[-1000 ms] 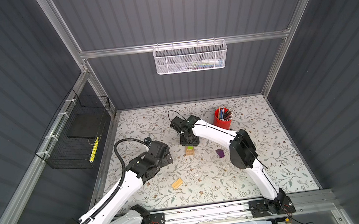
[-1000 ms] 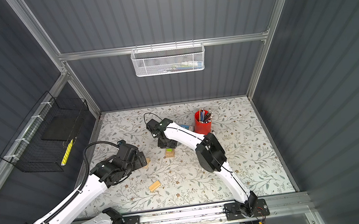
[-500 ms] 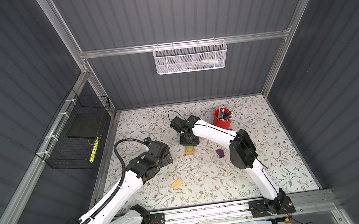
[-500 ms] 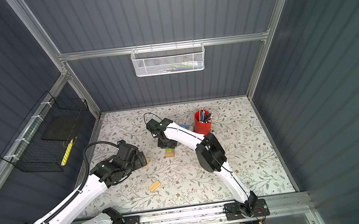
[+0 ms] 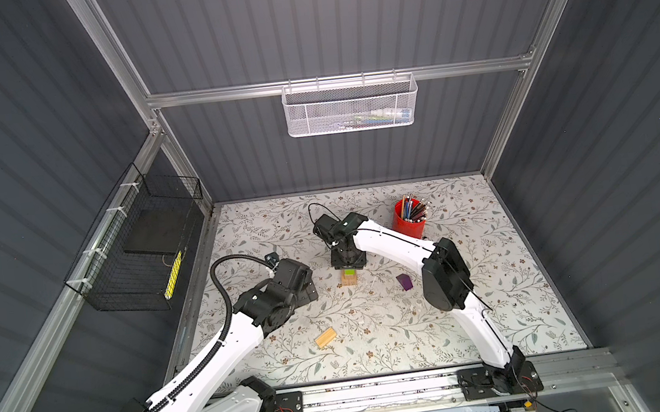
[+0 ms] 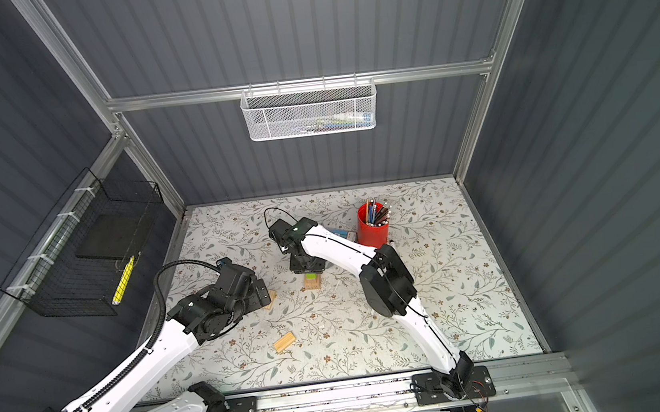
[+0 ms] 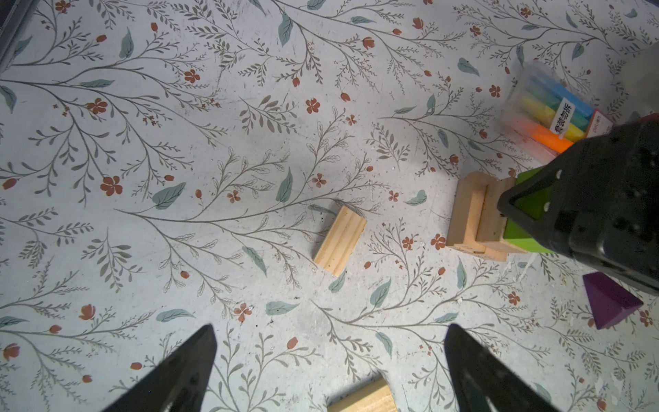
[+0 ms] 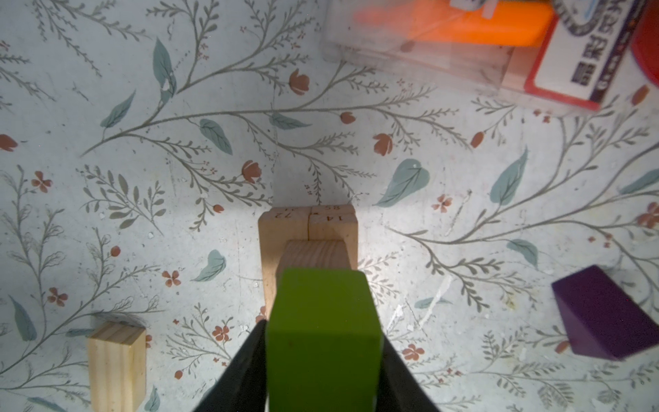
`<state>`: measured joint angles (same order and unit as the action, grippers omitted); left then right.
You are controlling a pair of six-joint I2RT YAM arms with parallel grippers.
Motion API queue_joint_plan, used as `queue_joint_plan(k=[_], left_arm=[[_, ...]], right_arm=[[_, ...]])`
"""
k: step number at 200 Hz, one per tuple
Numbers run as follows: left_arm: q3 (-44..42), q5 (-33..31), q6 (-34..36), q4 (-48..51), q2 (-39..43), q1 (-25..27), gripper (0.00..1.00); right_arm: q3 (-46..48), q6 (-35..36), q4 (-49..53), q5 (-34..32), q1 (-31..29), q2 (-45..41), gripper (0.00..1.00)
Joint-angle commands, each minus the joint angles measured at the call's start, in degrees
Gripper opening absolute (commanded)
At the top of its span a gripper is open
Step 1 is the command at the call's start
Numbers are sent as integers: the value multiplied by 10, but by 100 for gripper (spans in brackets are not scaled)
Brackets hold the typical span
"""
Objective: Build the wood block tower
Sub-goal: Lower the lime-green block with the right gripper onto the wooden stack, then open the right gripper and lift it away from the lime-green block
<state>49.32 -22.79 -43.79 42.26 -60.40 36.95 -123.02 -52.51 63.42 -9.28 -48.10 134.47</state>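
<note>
Fingers (image 8: 249, 360) of the right gripper (image 8: 322, 330) clamp the green block (image 8: 321, 306) atop the tower (image 8: 313, 228), likely squaring it before release, while the left gripper (image 7: 330, 339) gapes at the tower's nine o'clock over a tan block (image 7: 360, 401).

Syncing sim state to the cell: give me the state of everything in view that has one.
right gripper: shut on the green block.
left gripper: open, empty.
green block: on top of the tower, between the jaws.
tower: standing, tan blocks.
purple block: loose, lying apart from the tower.
front tan block: loose, lying flat.
second tan block: loose by the left gripper.
pencil cup: upright, full of pencils.
highlighter pack: lying flat.
</note>
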Motion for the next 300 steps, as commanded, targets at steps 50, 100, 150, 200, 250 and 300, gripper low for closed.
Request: queue_joint_plan(k=[50, 100, 150, 200, 250, 300], left_arm=[[4, -10, -7, 11, -5, -4, 100], [5, -10, -9, 12, -4, -4, 100], [3, -11, -9, 13, -4, -4, 100], [6, -11, -7, 12, -6, -4, 100], [10, -10, 4, 11, -11, -4, 100], [50, -8, 59, 29, -36, -4, 100]], right_arm=[[6, 2, -2, 6, -3, 5, 40], [11, -2, -1, 6, -3, 5, 43], [18, -3, -8, 13, -2, 4, 42], [20, -1, -11, 12, -2, -1, 40], [18, 9, -13, 13, -2, -21, 54], [72, 36, -31, 2, -1, -113, 70]])
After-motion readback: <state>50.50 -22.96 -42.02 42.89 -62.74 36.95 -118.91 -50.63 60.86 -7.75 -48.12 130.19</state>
